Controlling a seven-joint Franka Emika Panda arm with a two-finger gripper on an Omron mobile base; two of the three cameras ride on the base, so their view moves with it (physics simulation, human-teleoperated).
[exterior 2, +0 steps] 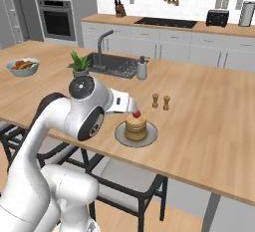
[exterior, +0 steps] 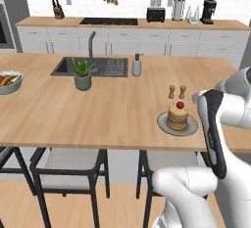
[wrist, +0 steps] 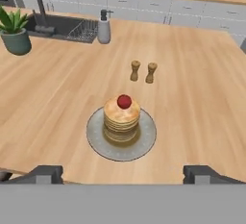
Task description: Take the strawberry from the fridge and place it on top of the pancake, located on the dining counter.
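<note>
The strawberry (wrist: pixel 124 101), a small bright-red berry, sits on top of the pancake (wrist: pixel 122 119), a tan stack on a round grey plate (wrist: pixel 98 141). The plate rests near the front edge of the light-wood dining counter (wrist: pixel 53 103). My gripper (wrist: pixel 125 174) hovers above and in front of the plate, open, with nothing between its dark fingertips (wrist: pixel 43 174). From the left base view the strawberry (exterior: pixel 180 105) tops the pancake (exterior: pixel 177 117), just left of my arm. The right base view has my hand right beside the strawberry (exterior 2: pixel 136 114). The fridge is out of view.
Two small wooden shakers (wrist: pixel 143 71) stand just behind the plate. Farther back are a soap dispenser (exterior: pixel 137 65), an inset sink (exterior: pixel 66 66) and a potted plant (exterior: pixel 82 74). A fruit bowl (exterior: pixel 9 81) sits at the far left. Dark-legged stools (exterior: pixel 68 166) stand under the counter's front edge.
</note>
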